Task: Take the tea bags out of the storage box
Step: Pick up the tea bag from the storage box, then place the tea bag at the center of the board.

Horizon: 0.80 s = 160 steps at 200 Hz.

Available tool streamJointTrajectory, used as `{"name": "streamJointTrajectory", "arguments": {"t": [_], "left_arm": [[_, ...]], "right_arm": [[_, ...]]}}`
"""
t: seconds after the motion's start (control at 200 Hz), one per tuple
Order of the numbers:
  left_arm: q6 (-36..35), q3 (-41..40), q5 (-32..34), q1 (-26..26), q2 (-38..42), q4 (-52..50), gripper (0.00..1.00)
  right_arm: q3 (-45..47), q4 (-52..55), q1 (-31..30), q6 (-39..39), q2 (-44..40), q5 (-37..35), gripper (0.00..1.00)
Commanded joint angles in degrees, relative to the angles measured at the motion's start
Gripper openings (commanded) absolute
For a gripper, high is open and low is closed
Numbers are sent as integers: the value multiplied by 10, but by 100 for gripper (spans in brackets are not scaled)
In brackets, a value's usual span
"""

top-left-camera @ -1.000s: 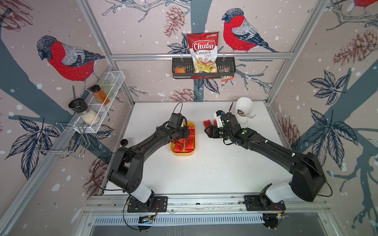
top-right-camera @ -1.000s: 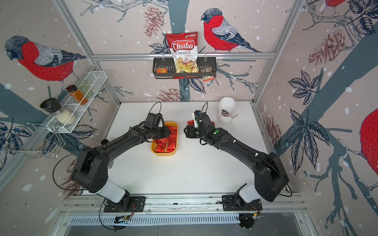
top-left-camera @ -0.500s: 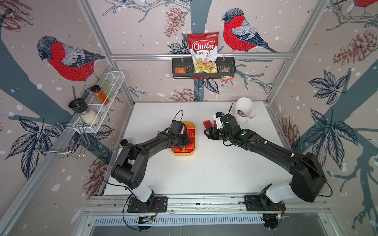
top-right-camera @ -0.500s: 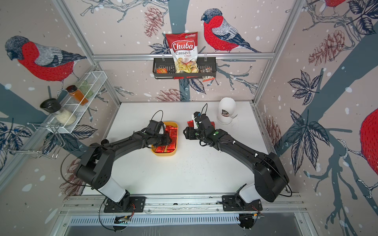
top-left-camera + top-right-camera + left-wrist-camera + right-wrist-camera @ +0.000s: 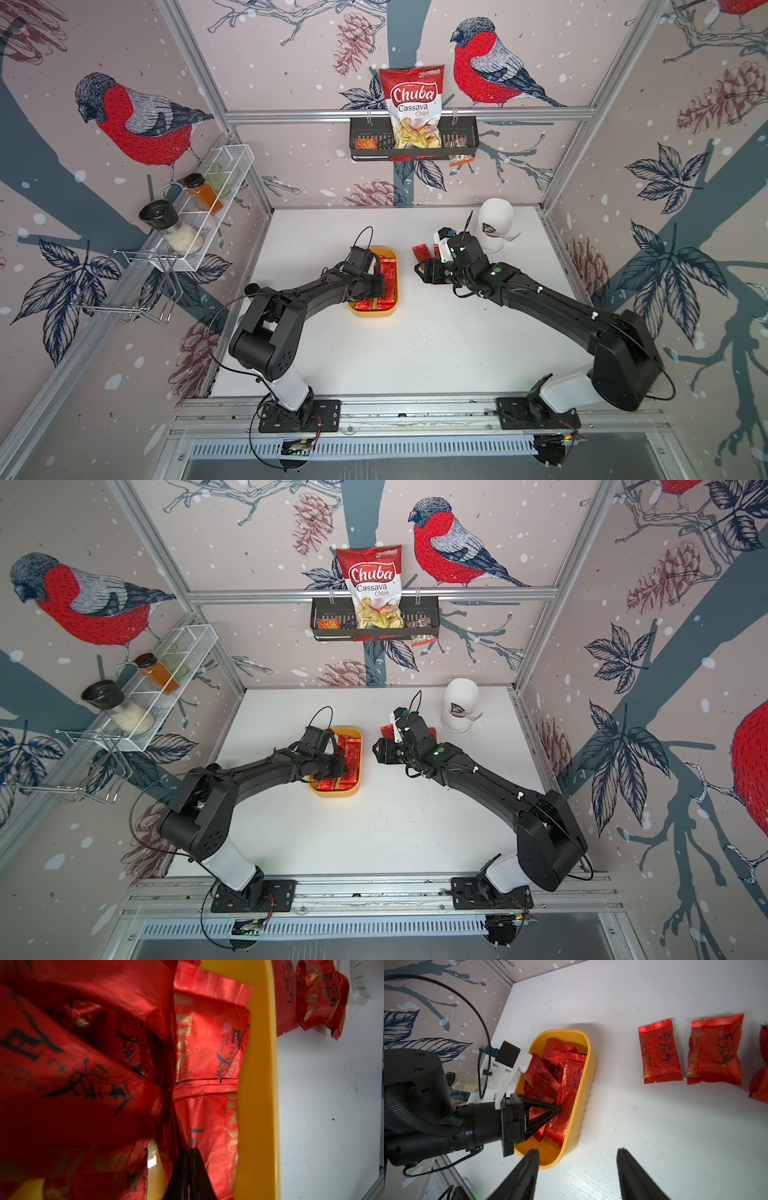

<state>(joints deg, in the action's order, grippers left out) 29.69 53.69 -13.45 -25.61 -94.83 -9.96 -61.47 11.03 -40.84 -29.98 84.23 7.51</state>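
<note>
The mustard-yellow storage box (image 5: 374, 313) (image 5: 334, 792) (image 5: 583, 1105) sits mid-table with several red foil tea bags (image 5: 388, 276) (image 5: 209, 1043) (image 5: 571, 1076) piled in it. My left gripper (image 5: 376, 286) (image 5: 190, 1149) (image 5: 560, 1108) reaches into the box, its jaws pressed together on the foil of one tea bag in the pile. My right gripper (image 5: 420, 268) (image 5: 579, 1149) hovers open and empty over the table just right of the box. More tea bags (image 5: 422, 251) (image 5: 660, 1053) (image 5: 714, 1051) lie flat on the table beyond it.
A white mug (image 5: 494, 224) stands at the back right, close to the right wrist. On the back wall hangs a black basket (image 5: 461, 141) with the Chuba chips bag (image 5: 413, 104). A white wire rack (image 5: 232, 166) with jars is fixed to the left wall.
My left gripper has moved toward the near end of the box, dipped into the pile and closed. The right arm has not moved.
</note>
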Motion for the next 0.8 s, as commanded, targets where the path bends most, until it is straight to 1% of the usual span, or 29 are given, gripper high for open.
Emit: {"name": "streamJointTrajectory", "arguments": {"t": [0.0,0.235,0.39,0.455,0.595,0.71,0.795], "left_arm": [[-1,2,9,5,18,-14,0],[-7,32,18,9,68,-68,0],[6,74,1,7,97,-87,0],[17,88,-8,-3,97,-81,0],[36,140,-6,-52,53,-65,0],[50,196,-13,-85,-22,-46,0],[64,232,-17,-102,-76,-23,0]], "right_arm": [[0,-8,1,1,-7,-7,64],[-1,6,15,7,-32,-12,64],[3,25,41,14,-78,-14,64],[7,33,59,17,-103,-11,64],[28,38,101,20,-165,-9,65],[40,56,135,25,-200,-2,65],[47,74,148,31,-222,-1,65]]}}
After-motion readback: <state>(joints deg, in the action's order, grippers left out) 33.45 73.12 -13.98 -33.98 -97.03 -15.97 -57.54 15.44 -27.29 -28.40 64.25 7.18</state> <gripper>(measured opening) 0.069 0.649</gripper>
